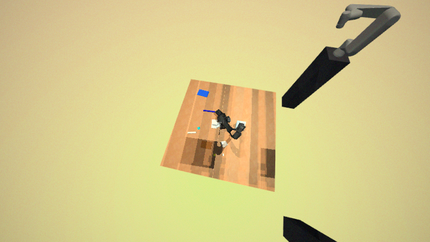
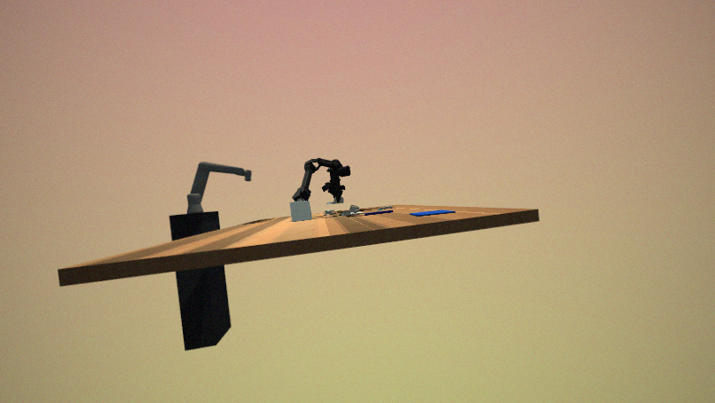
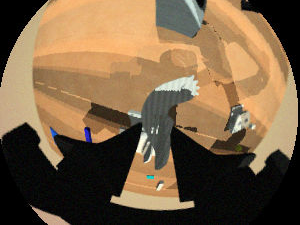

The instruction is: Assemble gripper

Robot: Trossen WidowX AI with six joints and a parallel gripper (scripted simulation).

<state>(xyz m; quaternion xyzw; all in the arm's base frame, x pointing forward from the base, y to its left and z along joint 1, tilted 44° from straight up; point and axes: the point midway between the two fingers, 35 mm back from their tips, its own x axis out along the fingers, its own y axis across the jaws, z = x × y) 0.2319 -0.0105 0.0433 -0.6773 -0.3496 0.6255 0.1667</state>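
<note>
Findings on my pincer (image 1: 222, 126) (image 2: 334, 196) (image 3: 157, 133): it is closed on a grey jaw (image 2: 335, 201) (image 3: 161, 113) with a curved arm and pale gear teeth at one end. The jaw is off the desk (image 1: 243, 171) (image 2: 319, 241) (image 3: 100, 54), and its toothed end projects free beyond my fingers. From above, my own arm masks the grip.

Handling assessment: I judge the jaw light and stiff, probably hard plastic, with smooth flanks that could let it pivot. The teeth look the most delicate part. I rate the hold on the narrower shank as correct: it leaves the toothed end free for its pin. I would keep the pressure moderate and touch no tooth. The long overhang is the defect to watch, since a knock there could twist the jaw in my grip.

On the desk I note a pale cluster (image 1: 214, 123) (image 3: 145, 144) and, apart from it, a white part with dark holes (image 1: 223, 144) (image 3: 241, 120). Which is base and which is housing plate, I cannot certify. A plate, if thin, is best taken by opposite edges and kept level.
</note>
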